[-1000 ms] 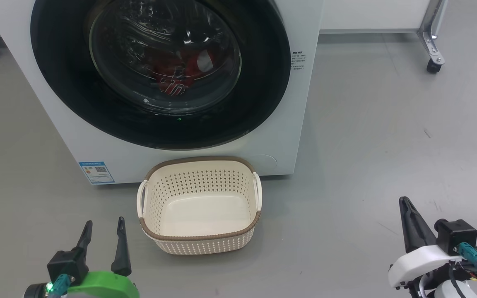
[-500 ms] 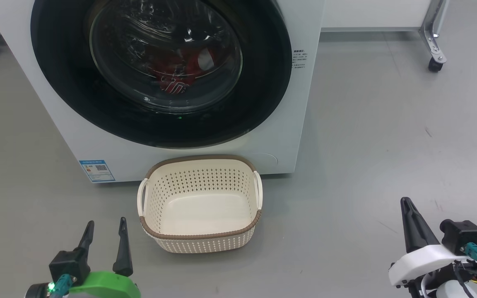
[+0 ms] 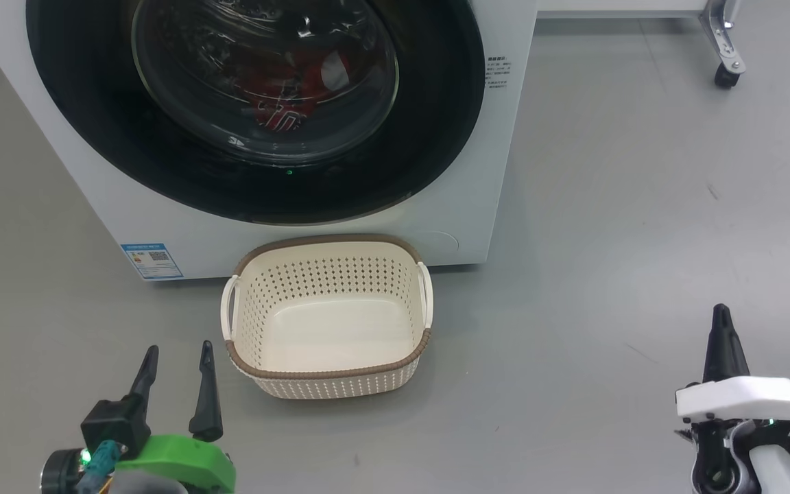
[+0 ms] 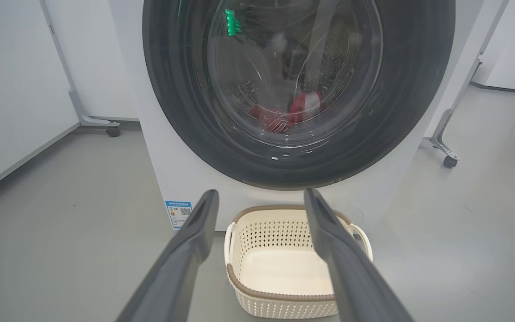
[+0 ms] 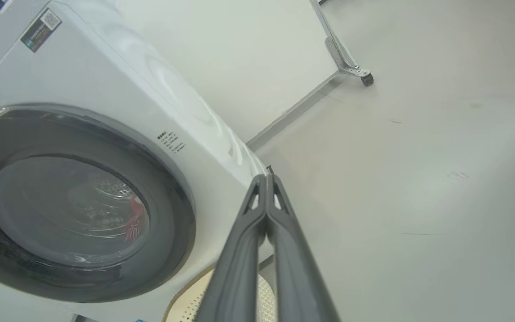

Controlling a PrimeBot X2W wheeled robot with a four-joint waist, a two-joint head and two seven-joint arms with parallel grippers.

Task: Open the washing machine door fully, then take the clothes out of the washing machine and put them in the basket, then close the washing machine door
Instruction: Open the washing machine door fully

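step: opening not begun | washing machine door (image 3: 258,178): shut, apparently latched | clothes (image 3: 284,92): red, dim behind its glass | basket (image 3: 326,387): empty, just below the door, ready to receive them | left gripper (image 3: 179,348): spread beside basket | right gripper (image 3: 721,312): fingers pressed together, empty, well right

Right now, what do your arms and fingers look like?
My left fingers are long, dark and pointed, on a green shell with a teal plug and a tiny green light. My right fingers look the same, on a white shell.
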